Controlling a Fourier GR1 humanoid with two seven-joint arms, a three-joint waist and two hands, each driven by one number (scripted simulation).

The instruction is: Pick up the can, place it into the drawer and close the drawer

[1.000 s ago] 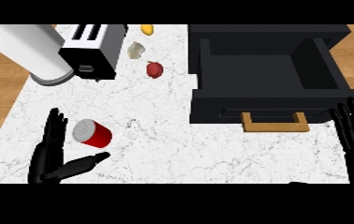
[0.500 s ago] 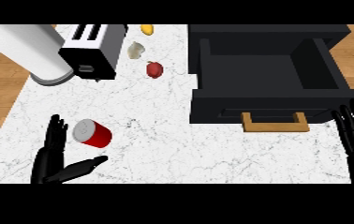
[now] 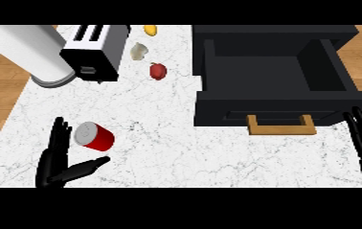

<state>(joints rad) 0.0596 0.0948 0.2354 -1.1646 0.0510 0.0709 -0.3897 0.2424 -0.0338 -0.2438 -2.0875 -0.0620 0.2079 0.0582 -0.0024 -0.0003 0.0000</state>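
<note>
At the counter's [image 3: 176, 142] near left corner, I am spreading my left robot hand [image 3: 59, 162] beside the can [image 3: 96, 136], fingers straight, thumb out, holding nothing, ready to close round it. My right robot hand [image 3: 355, 127] is resting, fingers straight, by the drawer [image 3: 272, 112], which is standing open to receive it.

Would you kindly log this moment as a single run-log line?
left hand open beside can, not gripping | can standing on counter | drawer open | right hand resting at right edge
</note>
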